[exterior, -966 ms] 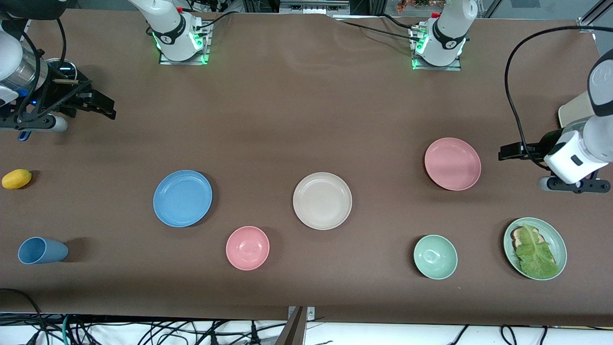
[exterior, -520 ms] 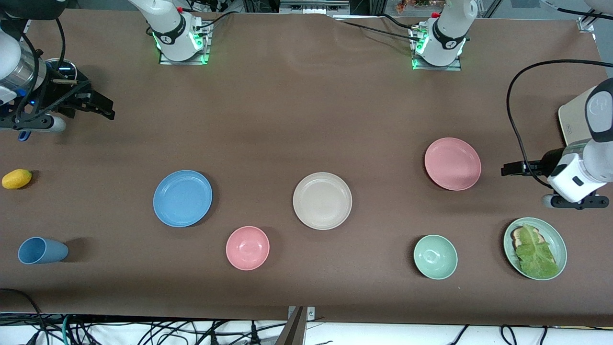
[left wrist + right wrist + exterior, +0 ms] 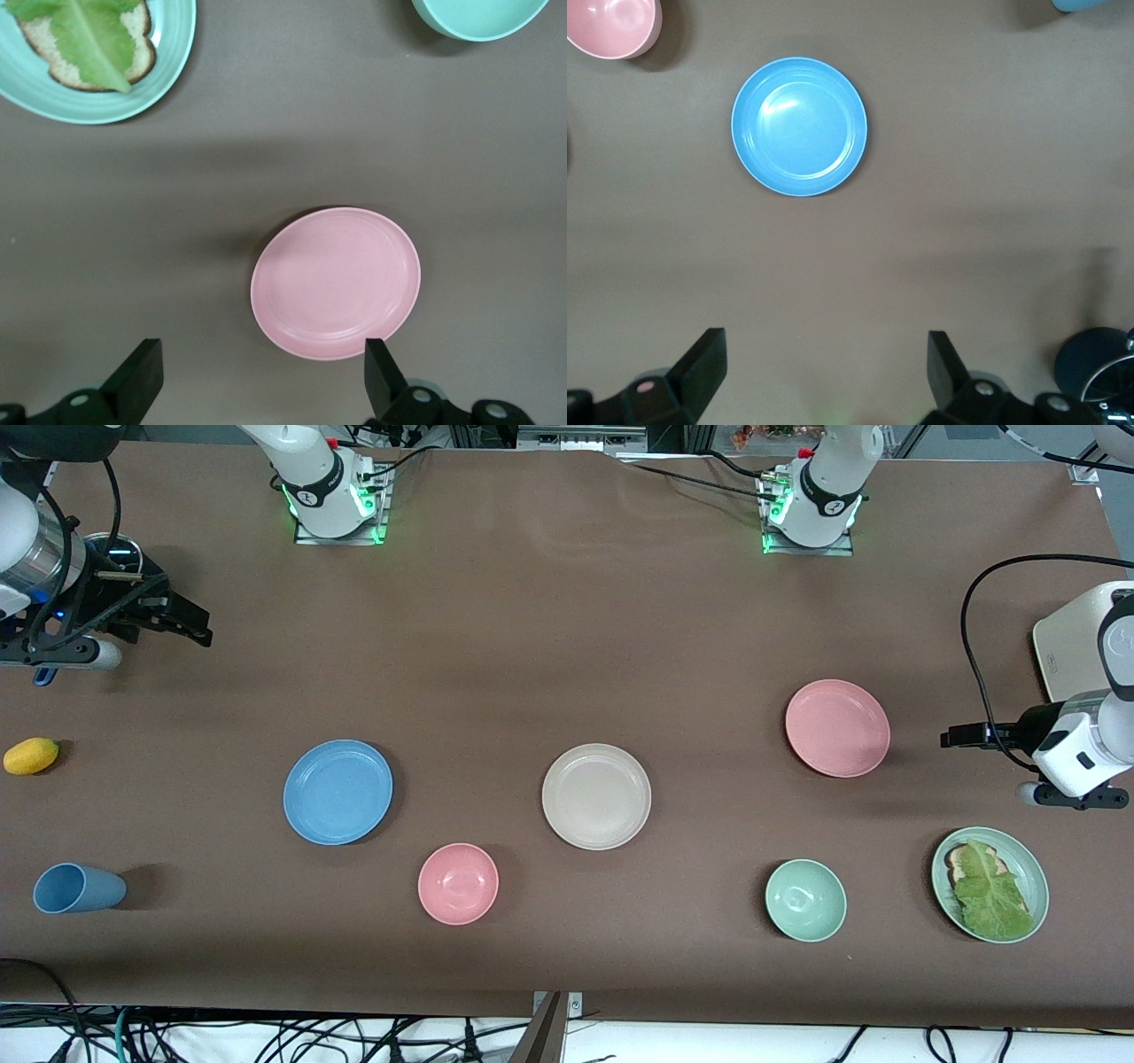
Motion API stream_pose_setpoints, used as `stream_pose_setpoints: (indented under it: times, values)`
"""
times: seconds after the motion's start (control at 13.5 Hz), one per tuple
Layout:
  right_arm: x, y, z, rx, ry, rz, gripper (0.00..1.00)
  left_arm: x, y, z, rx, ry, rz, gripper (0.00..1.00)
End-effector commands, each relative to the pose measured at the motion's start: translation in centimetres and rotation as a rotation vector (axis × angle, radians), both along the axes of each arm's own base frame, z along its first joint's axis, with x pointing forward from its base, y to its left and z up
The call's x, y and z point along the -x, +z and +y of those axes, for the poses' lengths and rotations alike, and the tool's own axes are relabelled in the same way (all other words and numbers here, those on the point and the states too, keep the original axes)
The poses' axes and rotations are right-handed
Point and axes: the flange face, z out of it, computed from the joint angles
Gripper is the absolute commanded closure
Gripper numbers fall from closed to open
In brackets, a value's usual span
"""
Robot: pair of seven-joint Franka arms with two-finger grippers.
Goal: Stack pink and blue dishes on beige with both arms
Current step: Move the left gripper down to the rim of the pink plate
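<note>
Lying flat on the bench, the beige plate (image 3: 596, 796) sits between the blue plate (image 3: 337, 791) and the pink plate (image 3: 837, 727) (none touching). The left gripper (image 3: 950, 737) beside pink and the right gripper (image 3: 197, 627) wait with spread jaws. Low rims may slip when pinched.

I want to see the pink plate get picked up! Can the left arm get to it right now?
Probably yes. The left gripper hangs open just beside the pink plate, toward the left arm's end of the table. The plate lies alone on the table, with nothing on it or between them.
</note>
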Motion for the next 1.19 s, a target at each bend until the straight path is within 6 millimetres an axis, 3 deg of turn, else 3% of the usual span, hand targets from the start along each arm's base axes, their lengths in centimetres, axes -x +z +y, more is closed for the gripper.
stream_pose_setpoints:
  times: [0.0,0.45,1.11]
  values:
    - [0.8,0.5,-0.1,0.004,0.009,-0.016,0.00,1.3,-2.6,1.9,0.069,-0.042,-0.046,0.00]
    - [-0.2,1.2,0.0,-0.010,0.008,-0.078,0.00,3.1,-8.8,1.9,0.093,-0.069,-0.082,0.00]
    - [-1.2,1.1,-0.1,-0.007,0.021,-0.131,0.00,3.2,-13.2,0.9,0.124,-0.098,-0.108,0.00]
